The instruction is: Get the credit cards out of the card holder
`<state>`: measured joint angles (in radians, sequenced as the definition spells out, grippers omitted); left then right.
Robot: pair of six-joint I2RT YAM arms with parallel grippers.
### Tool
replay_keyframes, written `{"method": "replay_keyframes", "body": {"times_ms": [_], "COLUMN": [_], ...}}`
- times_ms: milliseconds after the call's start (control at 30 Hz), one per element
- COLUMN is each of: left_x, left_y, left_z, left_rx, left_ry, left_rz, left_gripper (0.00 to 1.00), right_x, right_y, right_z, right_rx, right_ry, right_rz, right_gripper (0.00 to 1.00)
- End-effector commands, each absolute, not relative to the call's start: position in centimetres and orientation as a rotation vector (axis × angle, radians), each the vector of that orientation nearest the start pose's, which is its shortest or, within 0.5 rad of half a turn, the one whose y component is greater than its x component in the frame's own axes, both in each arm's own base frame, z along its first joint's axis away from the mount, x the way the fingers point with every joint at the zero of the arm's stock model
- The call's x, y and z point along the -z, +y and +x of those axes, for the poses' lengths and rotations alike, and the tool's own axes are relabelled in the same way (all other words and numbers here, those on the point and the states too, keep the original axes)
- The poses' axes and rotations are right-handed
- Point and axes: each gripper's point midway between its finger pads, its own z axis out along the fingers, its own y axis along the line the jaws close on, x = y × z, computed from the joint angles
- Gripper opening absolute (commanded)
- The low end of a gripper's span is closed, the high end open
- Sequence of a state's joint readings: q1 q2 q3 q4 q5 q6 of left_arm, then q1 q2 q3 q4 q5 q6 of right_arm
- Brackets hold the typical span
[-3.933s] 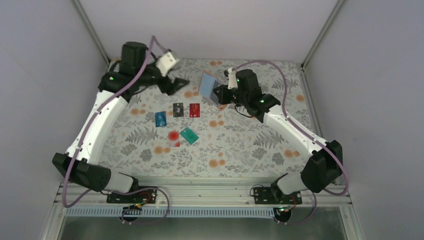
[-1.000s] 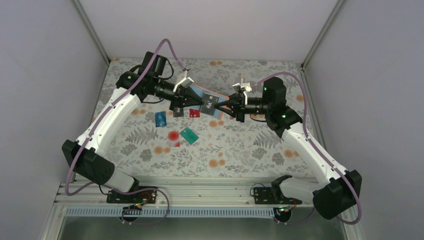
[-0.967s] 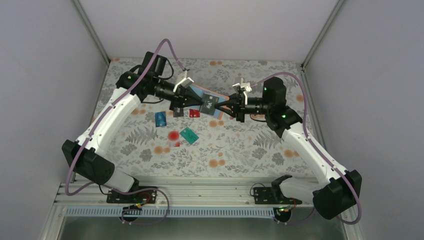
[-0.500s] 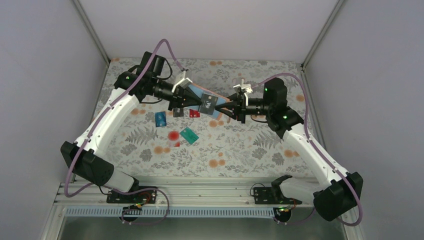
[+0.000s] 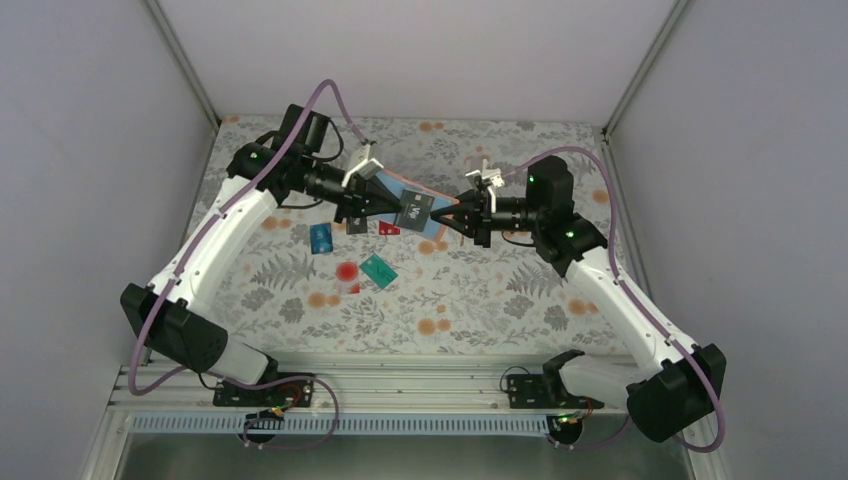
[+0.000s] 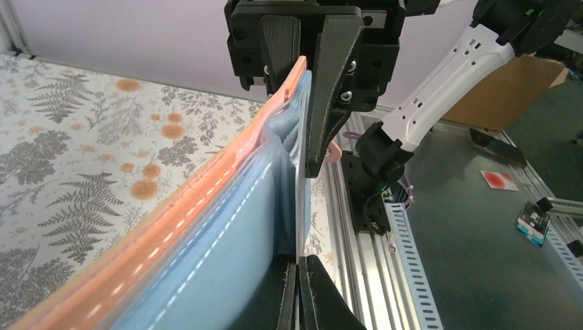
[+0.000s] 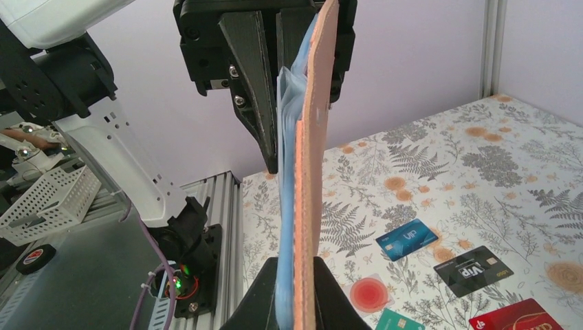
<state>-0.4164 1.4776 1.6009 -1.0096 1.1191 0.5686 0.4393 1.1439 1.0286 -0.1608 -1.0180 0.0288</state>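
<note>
Clamping one card holder, one black card inside, five credit cards below

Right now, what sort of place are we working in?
Likely a lab robot cell: plain walls and aluminium frame posts box in a floral cloth worktop, with an aluminium mounting rail along the near edge.

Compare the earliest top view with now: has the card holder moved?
Yes. The holder has come nearer: it was well beyond the red card and is now right beside it.
</note>
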Motion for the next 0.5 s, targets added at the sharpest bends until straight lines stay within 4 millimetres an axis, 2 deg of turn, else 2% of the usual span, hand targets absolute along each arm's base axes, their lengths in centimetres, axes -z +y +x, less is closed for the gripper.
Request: {"method": "replay_keyframes", "body": {"times_ms": [0, 300, 467], "left_x": [-37.07, -36.70, -36.38], "left_y": [-26.49, -26.73, -26.97], "left_z": [22.59, 22.77, 22.99], "left_rx": [1.221, 1.262, 1.269], "left_ry": [1.544, 1.549, 1.550], "left_rz": [1.425, 1.415, 1.423], "left_gripper": [0.02, 0.02, 0.10], "right_x": [-35.08, -35.38, -35.28], "right_y": [26.21, 26.27, 26.32], "right_z": [22.46, 22.07, 22.01], "right_rx": [-1.217, -1.245, -1.250], "right_ry": [1.525, 1.510, 1.512], "right_rz": [-1.082, -1.105, -1.114], "right_gripper": [0.04, 0.04, 0.04]}}
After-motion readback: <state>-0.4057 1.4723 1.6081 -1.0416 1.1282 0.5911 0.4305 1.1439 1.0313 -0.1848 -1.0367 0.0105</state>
